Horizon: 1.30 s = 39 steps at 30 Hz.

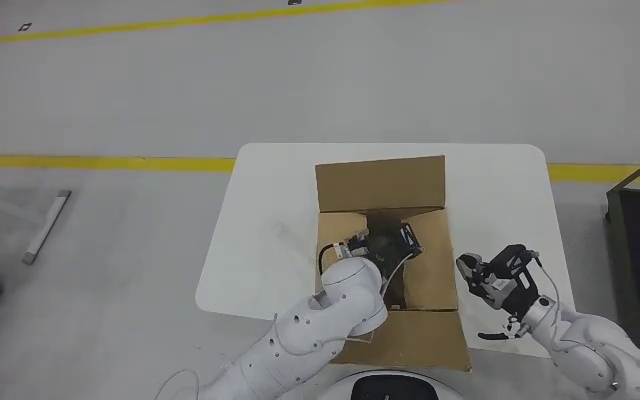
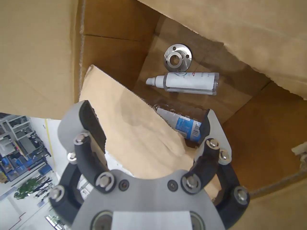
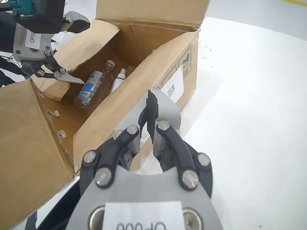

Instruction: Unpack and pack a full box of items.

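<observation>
An open cardboard box [image 1: 380, 185] stands in the middle of the white table [image 1: 270, 220]. On its floor lie a metal flange [image 2: 178, 57], a white tube [image 2: 183, 83] and a clear water bottle with a blue label [image 2: 185, 125]. My left gripper [image 2: 148, 125] hangs open inside the box above the bottle, with an inner flap [image 2: 134, 125] between its fingers. From the right wrist, the left gripper [image 3: 75, 51] straddles that flap over the bottle [image 3: 92, 87]. My right gripper [image 3: 150, 111] is shut, outside the box against its printed side wall [image 3: 168, 60].
Small torn cardboard scraps [image 3: 54, 113] lie at the box's near inner corner. Bare table [image 3: 239, 96] stretches beyond the box's right side. A dark cart [image 1: 625, 205] stands off the table at the far right.
</observation>
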Motion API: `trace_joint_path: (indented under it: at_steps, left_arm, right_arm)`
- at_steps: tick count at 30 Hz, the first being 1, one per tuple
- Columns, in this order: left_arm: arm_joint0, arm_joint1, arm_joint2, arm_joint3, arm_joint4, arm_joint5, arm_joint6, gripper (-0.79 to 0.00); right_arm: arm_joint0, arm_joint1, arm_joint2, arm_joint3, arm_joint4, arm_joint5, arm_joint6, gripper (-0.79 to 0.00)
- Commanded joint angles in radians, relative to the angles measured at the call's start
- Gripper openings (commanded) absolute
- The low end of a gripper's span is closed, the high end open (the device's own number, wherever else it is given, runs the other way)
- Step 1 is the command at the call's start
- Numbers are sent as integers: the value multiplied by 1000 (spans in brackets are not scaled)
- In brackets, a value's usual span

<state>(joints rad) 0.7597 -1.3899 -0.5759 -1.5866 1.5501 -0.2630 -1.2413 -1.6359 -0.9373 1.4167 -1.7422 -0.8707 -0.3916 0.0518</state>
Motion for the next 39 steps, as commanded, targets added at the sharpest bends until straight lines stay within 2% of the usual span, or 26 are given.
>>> trace_joint_path:
  at_steps: [1, 6, 8, 9, 10, 11, 13, 14, 16, 24, 33, 39]
  left_arm:
    - [-2, -5, 4, 13, 10, -2, -6, 0]
    - [-4, -16, 11, 38, 62, -6, -19, -6]
    - [-8, -19, 22, 48, 131, -5, -38, -58]
    - [-5, -20, 25, 50, 144, -5, -37, -179]
    - [5, -22, 16, 56, 138, 8, -34, -249]
    - [7, -22, 11, 60, 138, 9, -34, -366]
    - [12, -23, 6, 64, 163, 4, -40, -542]
    - [16, -24, 2, 66, 176, 1, -42, -662]
    - [20, -23, -6, 61, 201, 1, -50, -785]
    - [84, -13, -96, -50, 218, 7, -60, -785]
    - [181, 3, -268, -199, 41, 16, 22, -785]
    - [231, 6, -366, -232, -147, 35, 108, -785]
  right_arm:
    - [-1, -1, 0, 3, 0, -1, -3, -785]
    - [-2, -5, 4, 10, 0, -4, -4, -785]
    - [-3, -7, 4, 11, 0, -5, -3, -785]
    - [-3, -7, 3, 12, 0, -5, -2, -785]
    - [-2, -8, 2, 13, -1, -6, 0, -785]
    - [-2, -9, 2, 13, -2, -6, 0, -785]
    - [0, -10, 2, 14, -4, -8, 1, -785]
    - [1, -11, 2, 14, -6, -10, 2, -785]
    - [2, -12, 4, 15, -7, -11, 4, -785]
    - [-1, -17, 12, 12, -6, -10, 6, -785]
    - [12, -23, 18, 12, 29, -12, 37, -785]
    - [76, -28, 20, 25, 63, 5, 86, -785]
